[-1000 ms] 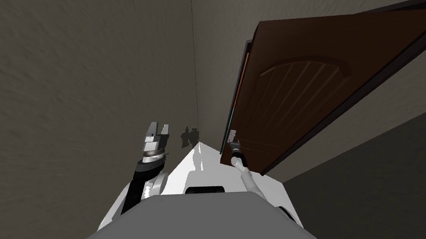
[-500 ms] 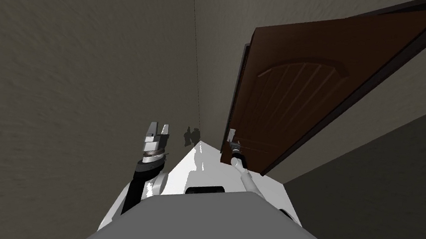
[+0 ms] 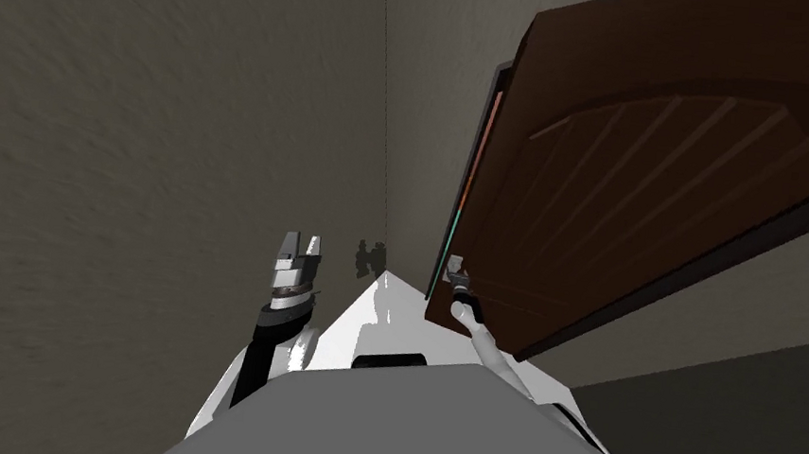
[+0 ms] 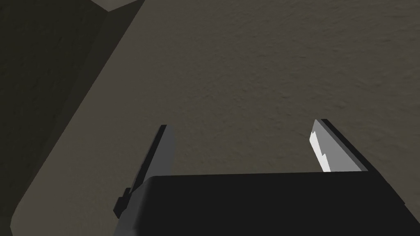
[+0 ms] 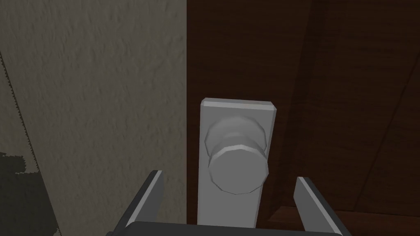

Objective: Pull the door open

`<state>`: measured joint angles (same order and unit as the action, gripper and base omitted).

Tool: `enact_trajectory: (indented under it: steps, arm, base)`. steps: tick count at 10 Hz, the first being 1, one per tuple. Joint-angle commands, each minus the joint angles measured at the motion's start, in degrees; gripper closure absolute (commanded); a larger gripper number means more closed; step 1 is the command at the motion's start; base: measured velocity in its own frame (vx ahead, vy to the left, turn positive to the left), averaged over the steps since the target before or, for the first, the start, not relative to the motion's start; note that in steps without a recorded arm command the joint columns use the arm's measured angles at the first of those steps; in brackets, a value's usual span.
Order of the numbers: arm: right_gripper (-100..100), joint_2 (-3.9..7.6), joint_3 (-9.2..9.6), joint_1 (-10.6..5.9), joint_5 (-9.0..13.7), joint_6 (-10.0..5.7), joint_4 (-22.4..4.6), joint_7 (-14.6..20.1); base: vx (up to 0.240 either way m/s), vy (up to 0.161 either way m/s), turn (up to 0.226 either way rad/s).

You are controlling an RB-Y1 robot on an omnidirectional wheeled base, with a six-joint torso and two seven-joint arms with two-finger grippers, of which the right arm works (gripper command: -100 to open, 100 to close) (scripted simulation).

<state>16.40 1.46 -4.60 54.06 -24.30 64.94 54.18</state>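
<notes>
Closest to the robot's body, the left gripper point(image 3: 302, 244) is raised just ahead of its chest on the left. Its two blades are spread apart with nothing between them, pointing at the plain grey-brown wall point(image 3: 168, 116). In the left wrist view the same gripper point(image 4: 242, 125) faces that rough wall, which fills the gap between its fingers.

On the other side, the right arm reaches forward and the right gripper point(image 3: 455, 268) sits at the low corner of the door point(image 3: 645, 190), right at its free edge. Seen from the right wrist, this gripper point(image 5: 229, 175) is spread wide. One finger stands on each side of the round grey knob point(image 5: 238, 168), and neither touches it. The knob lies between the blades, just past their tips, so the tool is holding nothing.

The knob is mounted on an upright grey plate point(image 5: 238, 108), which is fixed to the dark brown door point(image 5: 328, 82) close to its edge. The wall point(image 5: 102, 82) begins directly beside that edge.

Farther out, the door rises away from the robot, brown with an arched panel of slanted grooves. Its narrow free edge point(image 3: 460, 197) shows a thin strip that shades from orange to teal. How far the door stands open I cannot tell. A small dark shadow point(image 3: 371, 256) lies on the wall between the two grippers.
</notes>
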Motion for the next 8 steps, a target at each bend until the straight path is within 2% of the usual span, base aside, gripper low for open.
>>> enact_trajectory:
  steps: [1,2,3,4,5,8]
  arm:
    - [-100,1.81,-0.50,0.98,0.5,-0.43,-0.1,1.5]
    - [-100,1.81,-0.50,0.98,0.5,-0.43,-0.1,1.5]
    - [-100,3.23,-0.92,1.36,0.9,-0.64,-0.4,2.7]
    - [-100,2.47,-0.70,1.00,0.6,-0.57,-0.4,2.0]
    - [100,2.47,-0.70,1.00,0.6,-0.57,-0.4,2.0]
    - [100,2.47,-0.70,1.00,0.6,-0.57,-0.4,2.0]
  base:
    - [0.216,-0.040,0.161]
    - [0.125,-0.017,0.038]
    - [0.118,-0.010,0.106]
    - [0.061,-0.011,0.028]
    - [-0.010,-0.001,-0.042]
    - [-0.019,0.000,0.003]
